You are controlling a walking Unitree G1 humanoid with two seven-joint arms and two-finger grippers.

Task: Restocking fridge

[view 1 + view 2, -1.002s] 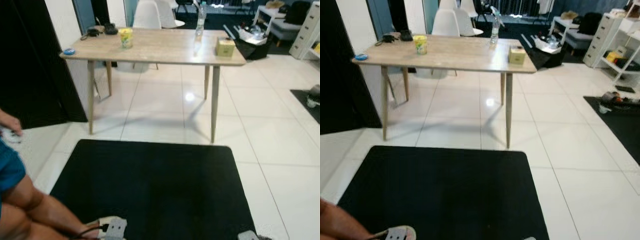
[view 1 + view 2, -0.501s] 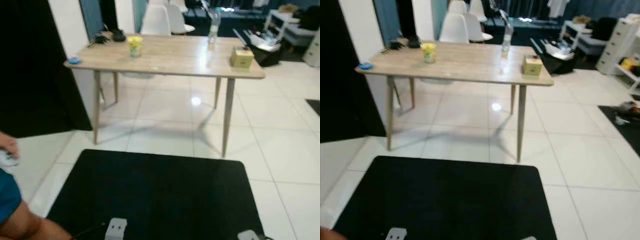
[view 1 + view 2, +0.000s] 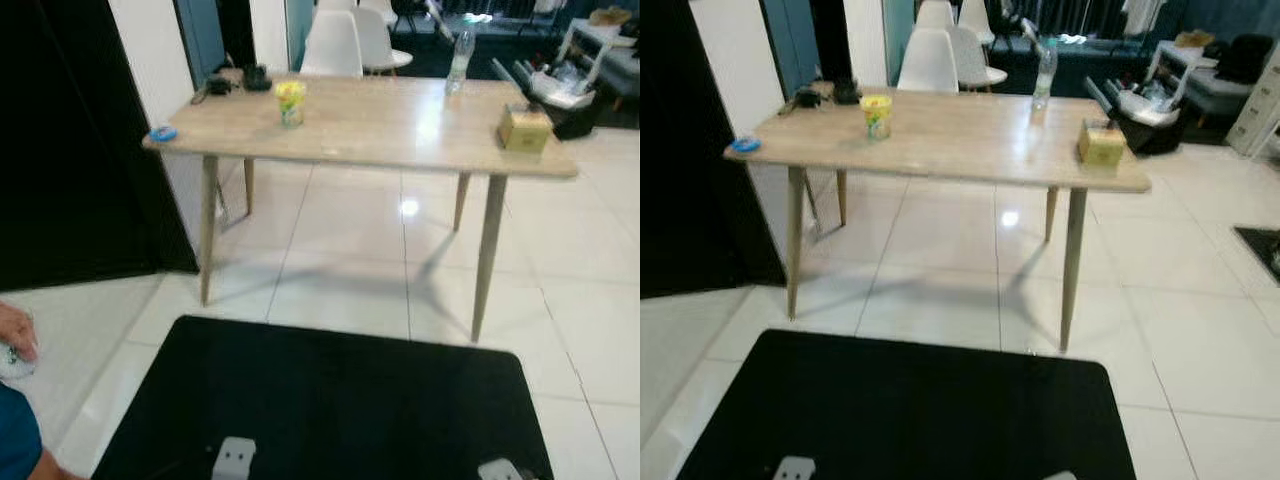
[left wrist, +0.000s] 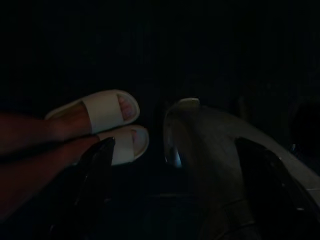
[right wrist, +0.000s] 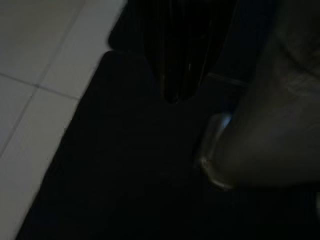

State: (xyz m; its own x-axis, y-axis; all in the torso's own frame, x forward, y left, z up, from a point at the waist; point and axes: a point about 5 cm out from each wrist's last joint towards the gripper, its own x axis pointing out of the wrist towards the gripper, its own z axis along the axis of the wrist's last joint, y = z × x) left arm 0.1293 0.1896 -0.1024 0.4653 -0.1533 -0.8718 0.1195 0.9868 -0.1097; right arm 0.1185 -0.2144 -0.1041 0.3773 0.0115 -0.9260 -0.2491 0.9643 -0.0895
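Observation:
A light wooden table stands ahead on the white tiles. On it are a yellow cup, a clear water bottle at the far edge, and a small yellow box near the right end. Both arms hang low and idle. In the dark left wrist view my left gripper hangs with its fingers apart, nothing between them. My right gripper hangs over the black mat with its fingers pressed together.
A black mat lies between me and the table. A tall black surface stands on the left. A person's hand and slippered feet are close on my left. White chairs stand behind the table, shelves at the far right.
The whole picture has shifted: the table now sits lower, further right and a little larger, so the camera has moved. The person's legs have slid out at the lower left.

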